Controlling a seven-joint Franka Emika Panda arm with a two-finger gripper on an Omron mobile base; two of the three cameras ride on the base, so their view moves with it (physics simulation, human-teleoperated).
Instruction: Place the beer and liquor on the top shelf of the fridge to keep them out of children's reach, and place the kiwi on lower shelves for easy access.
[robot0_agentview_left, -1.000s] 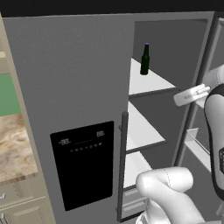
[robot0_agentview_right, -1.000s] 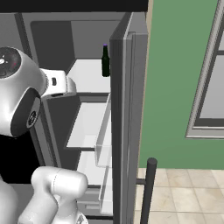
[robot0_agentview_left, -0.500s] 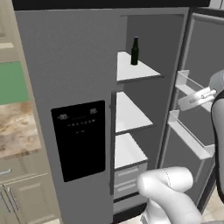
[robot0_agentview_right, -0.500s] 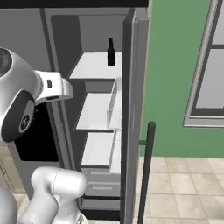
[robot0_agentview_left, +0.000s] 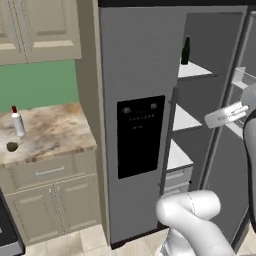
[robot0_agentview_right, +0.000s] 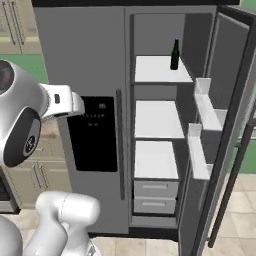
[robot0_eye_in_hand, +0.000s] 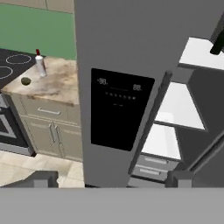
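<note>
On the top shelf (robot0_agentview_right: 160, 70) of the fridge (robot0_agentview_left: 137, 60), toward its back right at about 2 o'clock on the panel, the beer (robot0_agentview_right: 175, 54) stands upright, cap up. One bottle is therefore placed.

Outstanding: the liquor (robot0_agentview_left: 17, 122) and the kiwi (robot0_agentview_left: 12, 147), both on the surface (robot0_agentview_left: 50, 132) to the left of the fridge. The liquor stands upright near the green wall; the kiwi lies just beside it, at roughly 7 o'clock from the bottle, apart from it.

Gripper (robot0_eye_in_hand: 112, 178): fingers spread wide, nothing between them, looking across the closed left door at the fridge and the surface.

Step in hand, as I judge it: go to the surface for the next item. Liquor first seems sensible, since it goes beside the beer.
- Approach the bottle from the side and close on the stout body, not the narrow neck.
- Keep clear of the kiwi; a nudge would roll it.
- Carry upright, and set it down left of the beer so the two do not knock.
- Watch the door bins (robot0_agentview_right: 205, 105) on the open right door on the way in.

Count:
- beer: 1
- liquor: 1
- kiwi: 1
- white shelf panels: 3 (top, plus two lower shelves (robot0_agentview_right: 157, 120))
- drawers (robot0_agentview_right: 155, 196) below: 2
- door bins: 2
</note>
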